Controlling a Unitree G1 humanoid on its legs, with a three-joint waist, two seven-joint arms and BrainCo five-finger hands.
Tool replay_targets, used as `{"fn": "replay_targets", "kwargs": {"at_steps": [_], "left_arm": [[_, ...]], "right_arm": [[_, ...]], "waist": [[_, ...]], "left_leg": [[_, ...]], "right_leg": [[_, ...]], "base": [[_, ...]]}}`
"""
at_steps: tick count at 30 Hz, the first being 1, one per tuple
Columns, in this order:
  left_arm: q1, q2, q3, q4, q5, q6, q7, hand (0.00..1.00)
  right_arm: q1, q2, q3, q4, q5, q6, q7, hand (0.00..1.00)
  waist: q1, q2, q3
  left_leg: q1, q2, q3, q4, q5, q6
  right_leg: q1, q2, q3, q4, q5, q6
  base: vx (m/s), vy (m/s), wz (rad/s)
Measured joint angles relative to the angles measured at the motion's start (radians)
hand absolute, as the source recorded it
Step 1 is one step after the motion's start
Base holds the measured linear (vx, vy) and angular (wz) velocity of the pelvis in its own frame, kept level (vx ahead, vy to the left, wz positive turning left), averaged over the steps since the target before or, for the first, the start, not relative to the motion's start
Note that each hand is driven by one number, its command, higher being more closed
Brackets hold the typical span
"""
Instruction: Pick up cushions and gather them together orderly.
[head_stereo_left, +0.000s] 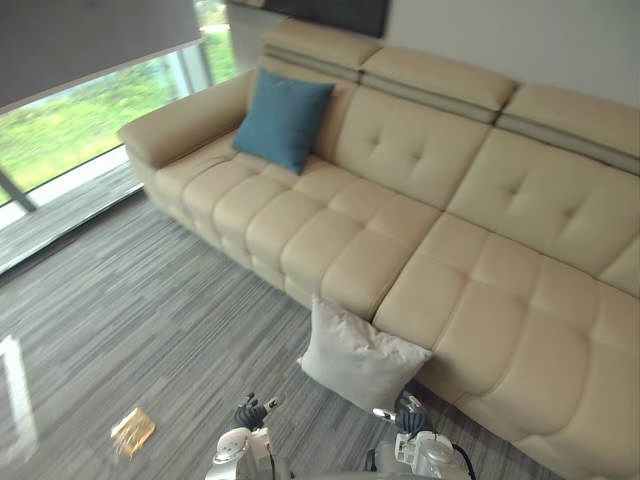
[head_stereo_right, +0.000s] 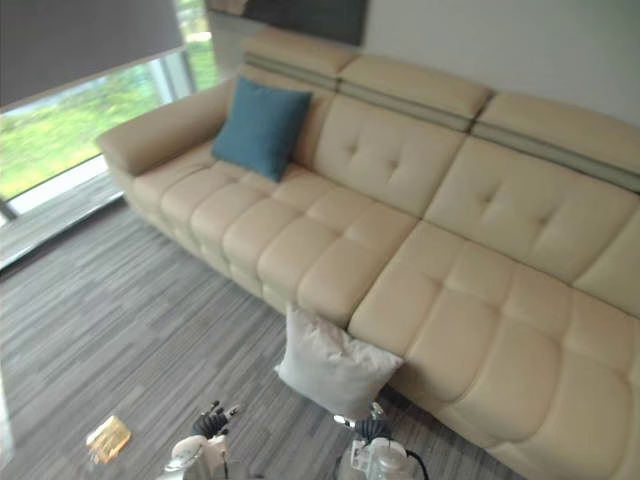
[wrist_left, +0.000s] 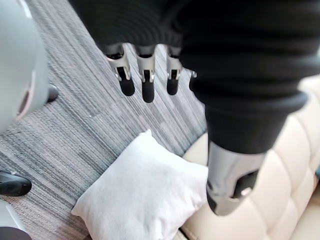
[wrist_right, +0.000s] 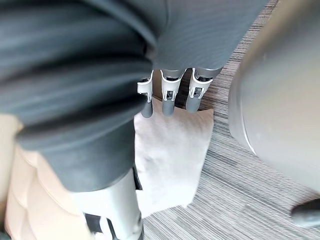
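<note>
**Two cushions well apart, neither one lifted yet**

Largest item: long cream tufted leather sofa (head_stereo_left: 420, 230), running from far left to near right. It stands on grey striped carpet (head_stereo_left: 130, 320).

Square teal-blue fabric cushion (head_stereo_left: 283, 118): on the far left seat, upright, leaning on the backrest beside the left armrest. Looks properly placed.

Square white fabric cushion (head_stereo_left: 362, 355): on the carpet, propped at a tilt against the sofa's front edge, roughly mid-length. It sits near the robot and well apart from the blue one.

Left hand (head_stereo_left: 252, 412): low and near, to the left of the white cushion and not touching it. Its wrist view shows the fingers (wrist_left: 145, 87) straight and hanging loose above the carpet, with nothing in them.

Right hand (head_stereo_left: 410, 415): near the cushion's near right corner. Fingers (wrist_right: 169, 97) likewise relaxed and empty, poised above the white cushion in the wrist view. Contact cannot be made out.

Small yellowish flat scrap (head_stereo_left: 132, 430) on the carpet at near left. Cannot tell what it is.

Progress, as judged: nothing gathered so far. Both hands are free and flank the white cushion, so a two-handed grasp of it seems the step in hand. Left to do: lift it off the floor, carry it to the far left seat and set it neatly beside the blue cushion.
</note>
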Motion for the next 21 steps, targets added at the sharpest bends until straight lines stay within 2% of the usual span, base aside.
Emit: {"fn": "replay_targets", "kwargs": {"at_steps": [2,3,4,5,6,8,10,11,12,13,15,17,19,20,21], "left_arm": [[-0.002,0.023,-0.038,0.024,0.003,-0.001,-0.003,0.00],[-0.003,0.037,-0.055,0.043,0.009,0.000,-0.004,0.00],[-0.011,0.041,-0.064,0.056,0.018,0.000,-0.004,0.00],[-0.022,0.037,-0.067,0.064,0.024,0.003,-0.006,0.00],[-0.023,0.026,-0.065,0.063,0.028,0.003,-0.012,0.00],[-0.024,0.015,-0.063,0.061,0.037,0.004,-0.021,0.00],[-0.020,-0.002,-0.053,0.039,0.037,0.006,-0.024,0.00],[-0.013,-0.011,-0.030,0.021,0.037,0.004,-0.024,0.00],[-0.009,-0.018,-0.023,0.011,0.037,0.002,-0.024,0.00],[0.001,-0.022,-0.023,-0.003,0.036,-0.002,-0.025,0.00],[-0.002,-0.024,-0.023,-0.005,0.036,-0.002,-0.025,0.00],[-0.003,-0.025,-0.022,-0.012,0.035,-0.003,-0.024,0.00],[-0.004,-0.026,-0.022,-0.012,0.035,-0.004,-0.023,0.00],[-0.004,-0.029,-0.022,-0.013,0.035,-0.005,-0.022,0.00],[-0.006,-0.024,-0.022,-0.006,0.033,-0.003,-0.021,0.00]], "right_arm": [[-0.026,-0.002,-0.001,0.030,0.000,-0.003,0.000,0.00],[-0.029,-0.003,-0.002,0.050,0.000,-0.004,0.000,0.00],[-0.038,-0.011,-0.002,0.059,0.000,-0.005,0.001,0.00],[-0.052,-0.028,-0.006,0.067,0.000,-0.005,0.001,0.00],[-0.053,-0.034,-0.018,0.065,0.001,-0.008,0.001,0.00],[-0.052,-0.038,-0.055,0.064,0.003,-0.010,-0.001,0.00],[-0.034,-0.041,-0.066,0.056,0.004,-0.011,-0.001,0.00],[-0.024,-0.045,-0.066,0.051,0.005,-0.012,-0.001,0.00],[-0.023,-0.047,-0.066,0.052,0.005,-0.011,-0.001,0.00],[-0.025,-0.048,-0.061,0.052,0.005,-0.010,-0.002,0.00],[-0.026,-0.049,-0.062,0.052,0.006,-0.010,-0.002,0.00],[-0.026,-0.055,-0.062,0.050,0.013,-0.011,-0.006,0.00],[-0.021,-0.059,-0.062,0.051,0.013,-0.011,-0.006,0.00],[-0.018,-0.061,-0.061,0.054,0.013,-0.011,-0.008,0.00],[-0.013,-0.058,-0.061,0.053,0.012,-0.012,-0.009,0.00]], "waist": [[-0.017,-0.001,0.000],[-0.026,-0.009,0.000],[-0.027,-0.015,0.002],[-0.028,0.015,0.015],[-0.027,0.029,0.023],[-0.031,0.040,0.029],[-0.031,0.039,0.031],[-0.022,0.041,0.032],[-0.017,0.047,0.030],[-0.017,0.054,0.028],[-0.019,0.052,0.029],[-0.016,0.048,0.030],[-0.007,0.050,0.028],[0.003,0.055,0.022],[0.005,0.036,0.005]], "left_leg": [[0.015,0.003,0.030,-0.040,0.013,-0.020],[0.015,-0.006,0.038,-0.051,0.019,-0.030],[0.017,-0.007,0.029,-0.056,0.021,-0.033],[0.022,0.010,0.017,-0.063,0.034,-0.051],[0.029,0.014,0.003,-0.061,0.038,-0.059],[0.033,0.034,-0.006,0.018,0.041,-0.064],[-0.021,0.086,-0.031,0.240,0.045,-0.073],[-0.063,0.123,-0.043,0.359,0.040,-0.080],[-0.074,0.136,-0.052,0.405,0.034,-0.083],[-0.102,0.152,-0.064,0.443,0.001,-0.079],[-0.132,0.144,-0.073,0.409,-0.018,-0.078],[-0.165,0.101,-0.164,0.281,-0.026,-0.069],[-0.158,0.051,-0.286,0.145,-0.006,-0.056],[-0.156,0.035,-0.338,0.113,0.045,-0.087],[-0.141,0.023,-0.295,0.107,0.036,-0.075]], "right_leg": [[-0.007,0.004,-0.088,-0.143,0.022,-0.011],[-0.003,0.016,-0.100,-0.260,0.084,-0.032],[0.006,0.032,-0.097,-0.297,0.111,-0.106],[0.011,0.056,-0.090,-0.307,0.133,-0.122],[0.015,0.066,-0.083,-0.308,0.121,-0.128],[0.056,0.078,-0.081,-0.312,0.083,-0.130],[0.122,0.098,-0.069,-0.339,0.058,-0.129],[0.146,0.117,-0.052,-0.346,0.046,-0.128],[0.153,0.125,-0.039,-0.345,0.039,-0.132],[0.171,0.143,-0.001,-0.344,0.021,-0.127],[0.172,0.146,0.030,-0.345,0.016,-0.118],[0.171,0.148,0.091,-0.341,0.012,-0.105],[0.160,0.151,0.146,-0.321,0.005,-0.085],[0.144,0.157,0.187,-0.288,-0.009,-0.069],[0.142,0.144,0.220,-0.284,-0.004,-0.057]], "base": [[0.18,-0.056,-0.55],[0.22,-0.122,-0.46],[0.21,-0.159,-0.46],[0.19,-0.170,-0.41],[0.22,-0.198,-0.40],[0.17,-0.167,-0.14],[0.12,-0.137,-0.07],[0.09,-0.089,-0.28],[0.15,-0.053,-0.72],[0.12,0.000,-0.76],[0.11,0.034,-0.72],[0.13,0.118,-0.86],[0.11,0.214,-0.98],[0.15,0.267,-1.00],[0.15,0.215,-0.82]]}}
